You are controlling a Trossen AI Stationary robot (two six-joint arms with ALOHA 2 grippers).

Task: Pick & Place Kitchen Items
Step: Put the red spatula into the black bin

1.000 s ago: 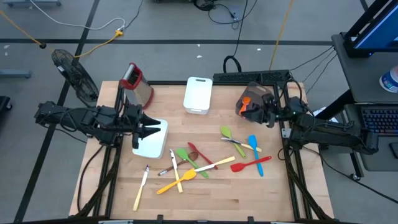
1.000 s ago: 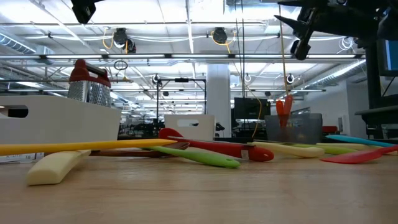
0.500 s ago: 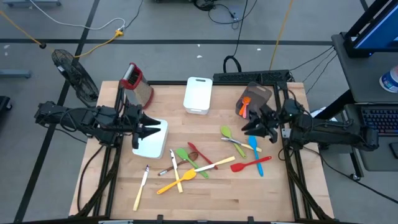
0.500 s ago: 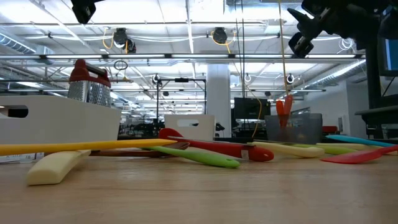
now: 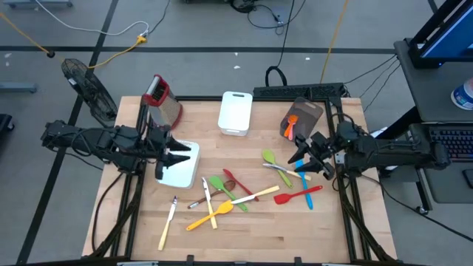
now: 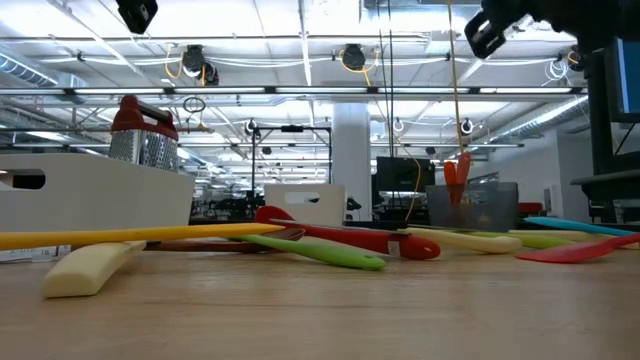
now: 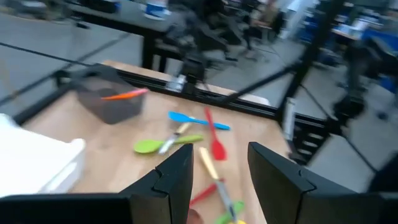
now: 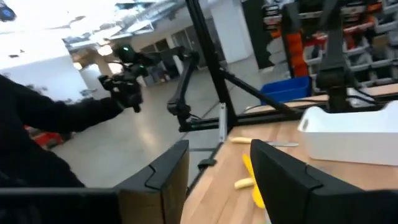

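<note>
Overhead and bench-level views of a wooden bench (image 5: 244,229) with two arms. The left tool (image 5: 176,154) hangs over the white bin (image 5: 179,170) at the bench's left side, fingers (image 7: 177,177) spread with nothing between them. The right tool (image 5: 305,160) hangs above the right side of the bench, over the head end of the blue spoon (image 5: 301,172), its fingers (image 8: 171,168) parted and empty.

Kitchen items lie loose on the bench. Right group: a light green spoon (image 5: 268,157) and, just beside it, a utensil with a metal-coloured shaft (image 5: 283,170), the blue spoon, and a red spatula (image 5: 299,196) nearer the front edge. Centre group, overlapping: a green spatula (image 5: 219,185), a dark red spoon (image 5: 235,182), a cream spatula (image 5: 255,196), an orange spatula (image 5: 208,214) and a cream knife (image 5: 209,201). A yellow-handled utensil (image 5: 168,224) lies apart toward the front left. An orange utensil (image 5: 292,123) stands inside the grey bin (image 5: 309,114) at the back right.

A second white bin (image 5: 235,113) sits at the back centre; a metal box grater with a red top (image 5: 162,100) stands at the back left. In the bench-level view the grater (image 6: 142,135) rises behind the white bin wall (image 6: 95,190)
</note>
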